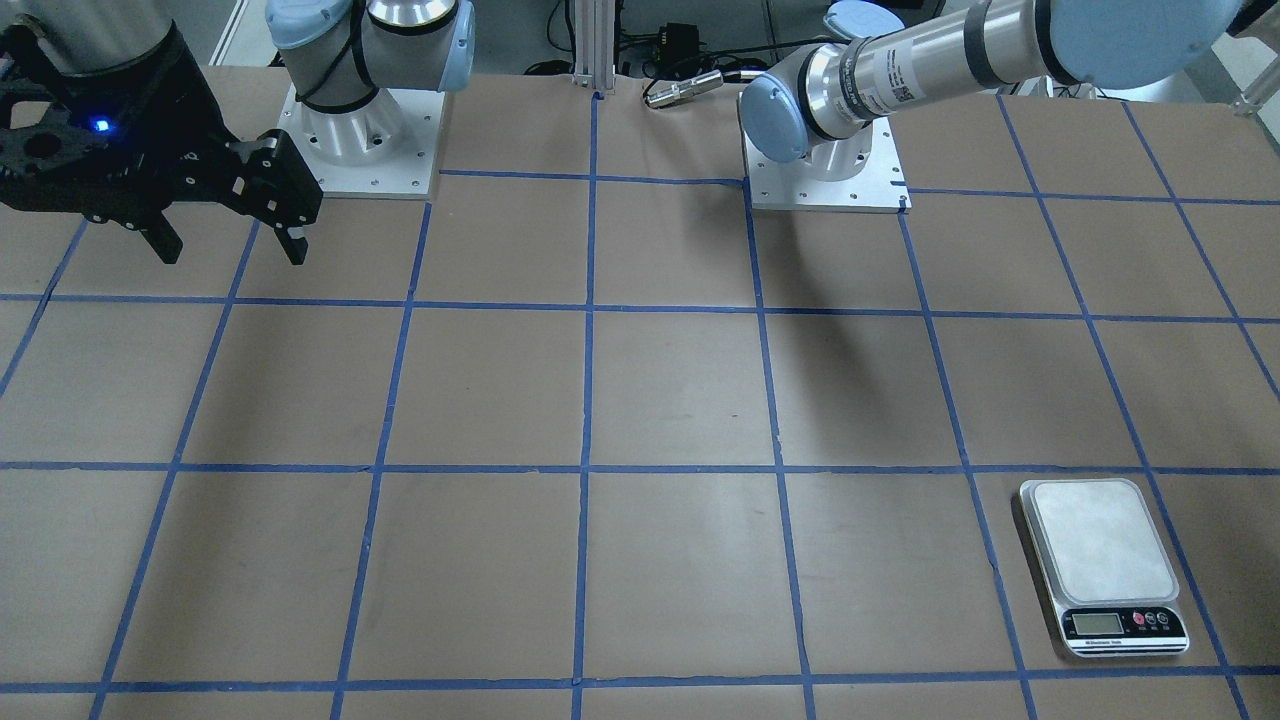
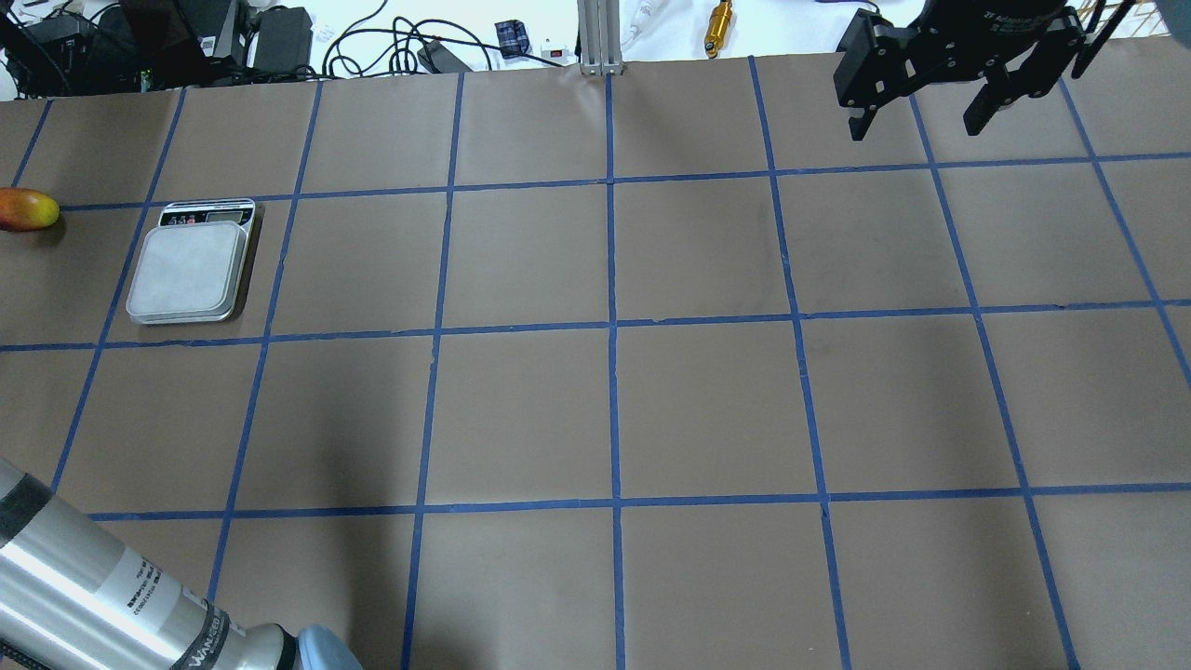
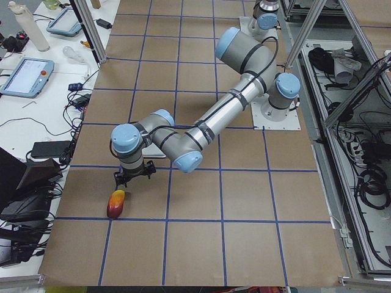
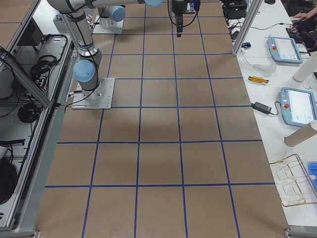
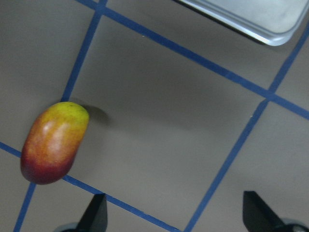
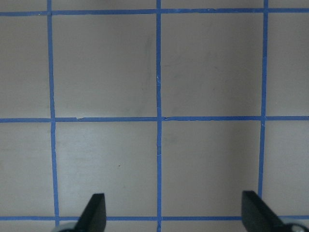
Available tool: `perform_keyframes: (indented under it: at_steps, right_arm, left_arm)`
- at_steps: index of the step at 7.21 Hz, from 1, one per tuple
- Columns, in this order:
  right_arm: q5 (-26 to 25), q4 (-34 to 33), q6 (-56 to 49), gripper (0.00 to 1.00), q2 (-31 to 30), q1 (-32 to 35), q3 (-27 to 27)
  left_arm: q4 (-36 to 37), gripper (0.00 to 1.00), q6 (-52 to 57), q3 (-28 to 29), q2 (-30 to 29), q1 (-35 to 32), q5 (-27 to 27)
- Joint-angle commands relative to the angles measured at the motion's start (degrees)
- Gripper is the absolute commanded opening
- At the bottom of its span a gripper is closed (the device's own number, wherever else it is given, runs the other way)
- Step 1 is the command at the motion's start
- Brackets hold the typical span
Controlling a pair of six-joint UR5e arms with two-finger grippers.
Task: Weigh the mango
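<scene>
**A:** Where is the mango (image 5: 54, 142)?

**B:** Lying on its side on the surface (image 2: 651, 391), its red end across a blue tape line (image 5: 120, 200) and its yellow end pointing away from it. In the left wrist view it sits off to one side of the left pincer (image 5: 176, 212), outside the gap between the two fingers and a little ahead of them.

**A:** Is that pincer touching it?

**B:** No. The left side view shows it hanging just above and beside the fruit, apart from it. It is spread wide and grips nothing; only brown surface and tape show between its tips.

**A:** And the scale (image 2: 191, 270)?

**B:** It is near the mango but not touching it, on the far side of the left pincer's gap from the fruit. Only one rounded corner of its platform shows in the wrist view, well ahead of the fingers. From overhead, its display end faces away from the robot.

**A:** The other arm?

**B:** The right pincer (image 2: 914, 128) is well apart from all of this, at the opposite end of the surface. It hangs above the taped squares with its fingers wide apart, and there is nothing between them.
</scene>
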Motion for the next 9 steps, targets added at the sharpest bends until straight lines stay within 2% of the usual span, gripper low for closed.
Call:
perform_keyframes:
  at_steps: [1, 3, 4, 9]
  right_arm:
    - [0.00, 0.00, 0.00, 1.00, 0.02, 0.02, 0.00]
    - [0.00, 0.00, 0.00, 1.00, 0.02, -0.07, 0.00]
    - [0.00, 0.00, 0.00, 1.00, -0.06, 0.02, 0.00]
    - [0.00, 0.00, 0.00, 1.00, -0.06, 0.02, 0.00]
  left_arm:
    - [0.07, 1.00, 6.12, 9.54, -7.89, 0.23, -4.22]
    - [0.07, 1.00, 10.98, 15.89, -12.99, 0.32, -4.78]
    - [0.16, 1.00, 11.87, 16.25, -14.67, 0.32, -6.70]
    - [0.60, 1.00, 18.73, 21.88, -19.95, 0.84, -7.33]
